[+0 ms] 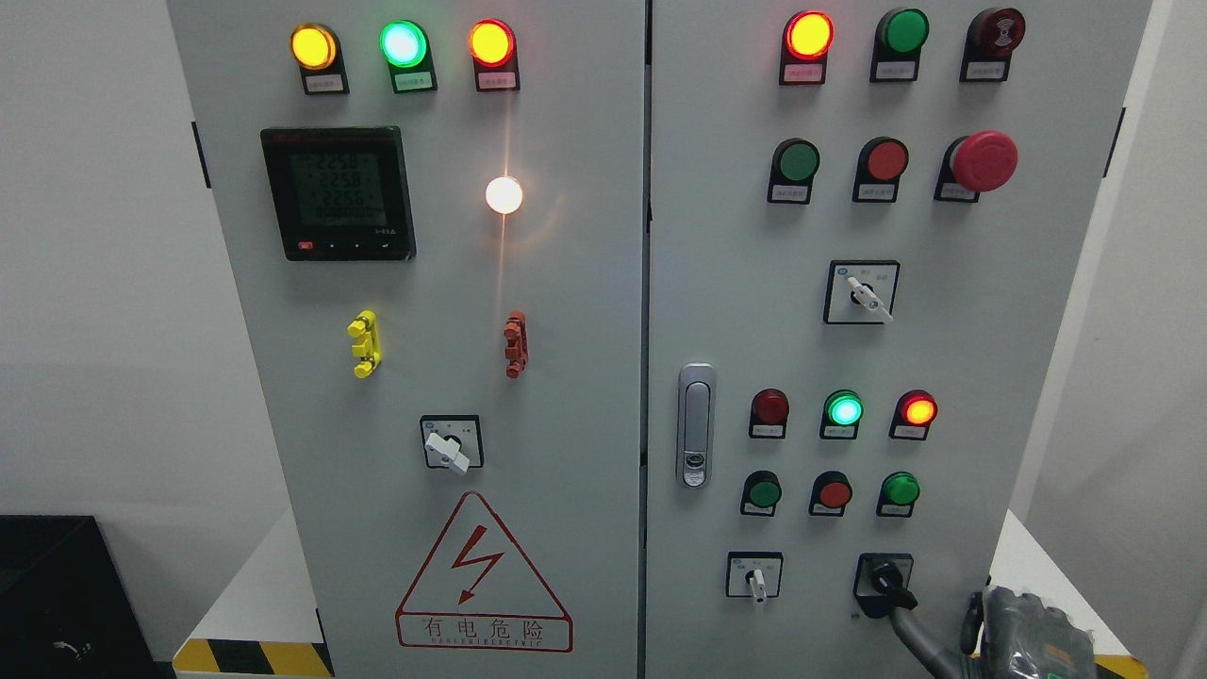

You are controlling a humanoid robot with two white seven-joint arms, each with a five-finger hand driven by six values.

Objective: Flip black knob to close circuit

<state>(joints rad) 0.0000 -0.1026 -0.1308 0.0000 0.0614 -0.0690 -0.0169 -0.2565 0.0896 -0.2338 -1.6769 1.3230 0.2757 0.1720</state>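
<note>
Reaching from lower right, right hand (pixel 1023 632), one finger (pixel 910 627) touching black knob (pixel 888 583), grip unclear, knob handle angled down-right, warning sign (pixel 483 577) reading 有电危险

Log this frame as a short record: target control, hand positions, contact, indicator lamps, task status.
target: black knob, lower right of the right door
right hand: bottom right corner, just right of the knob
contact: cannot tell; a dark finger reaches toward the knob
left hand: not in view
lamps: top row of left door all lit; red lamp lit at top of right door
status: flip not confirmed
</note>
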